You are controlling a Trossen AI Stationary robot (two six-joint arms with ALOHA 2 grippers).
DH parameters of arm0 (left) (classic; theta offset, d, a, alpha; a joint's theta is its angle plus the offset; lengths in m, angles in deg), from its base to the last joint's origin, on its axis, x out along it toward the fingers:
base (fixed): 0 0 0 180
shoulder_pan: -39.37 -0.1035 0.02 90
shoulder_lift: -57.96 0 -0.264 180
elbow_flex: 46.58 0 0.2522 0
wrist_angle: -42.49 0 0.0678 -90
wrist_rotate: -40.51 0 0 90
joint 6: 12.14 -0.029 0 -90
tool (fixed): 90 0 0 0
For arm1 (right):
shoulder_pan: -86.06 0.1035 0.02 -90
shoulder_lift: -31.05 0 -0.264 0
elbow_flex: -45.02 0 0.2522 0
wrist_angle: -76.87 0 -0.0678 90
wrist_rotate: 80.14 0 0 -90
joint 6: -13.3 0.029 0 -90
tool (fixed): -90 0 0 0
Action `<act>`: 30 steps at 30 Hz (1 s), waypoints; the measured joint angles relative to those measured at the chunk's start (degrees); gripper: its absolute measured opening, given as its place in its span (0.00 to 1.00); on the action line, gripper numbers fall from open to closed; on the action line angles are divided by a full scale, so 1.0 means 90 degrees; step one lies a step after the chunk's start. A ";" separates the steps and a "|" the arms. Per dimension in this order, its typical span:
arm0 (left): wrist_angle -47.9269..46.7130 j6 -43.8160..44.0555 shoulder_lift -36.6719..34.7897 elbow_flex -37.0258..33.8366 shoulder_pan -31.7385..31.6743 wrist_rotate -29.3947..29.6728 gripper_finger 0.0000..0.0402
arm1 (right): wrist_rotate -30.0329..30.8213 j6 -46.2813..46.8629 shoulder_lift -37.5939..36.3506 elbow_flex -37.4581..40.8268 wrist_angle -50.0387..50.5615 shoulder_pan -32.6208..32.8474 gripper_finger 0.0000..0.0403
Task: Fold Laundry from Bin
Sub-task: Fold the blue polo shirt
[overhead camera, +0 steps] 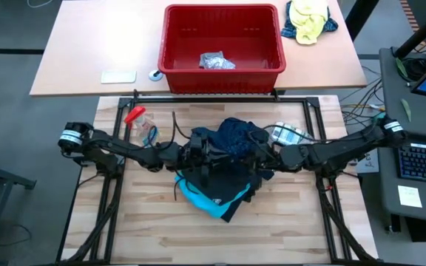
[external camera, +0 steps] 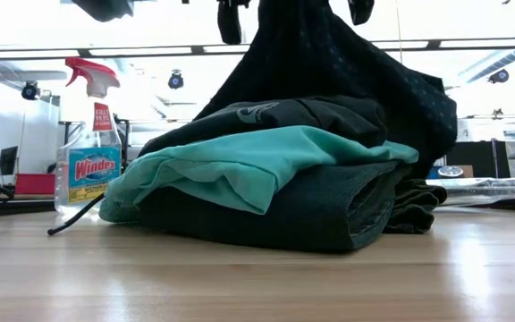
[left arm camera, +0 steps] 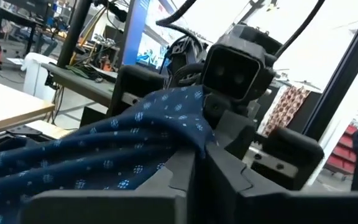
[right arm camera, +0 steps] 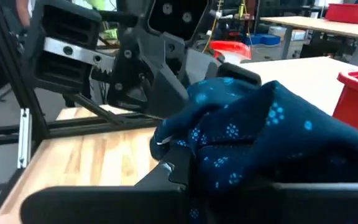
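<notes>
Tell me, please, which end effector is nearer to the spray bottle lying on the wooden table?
Left. The left end effector sits over the garment pile's middle, on the spray bottle's side. The right end effector is across the navy dotted garment, farther off.

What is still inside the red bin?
One crumpled shiny plastic package lies on the floor of the red bin. Nothing else shows there; whatever lies beneath that package is covered.
</notes>
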 joint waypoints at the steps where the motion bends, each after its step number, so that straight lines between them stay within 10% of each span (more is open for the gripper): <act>1: -0.0003 -0.0039 0.0035 0.0017 0.0000 0.0000 0.06 | 0.0015 -0.0029 0.0061 0.0000 -0.0042 0.0000 0.03; 19: -0.0166 -0.0426 0.0433 0.0072 -0.0070 0.0503 0.54 | 0.0579 -0.0518 0.0975 -0.0431 0.0008 0.0000 0.03; 30: -0.0266 -0.0773 0.0453 0.0074 -0.0095 0.0733 0.31 | 0.0658 -0.0532 0.1107 -0.0743 0.0747 -0.0007 0.03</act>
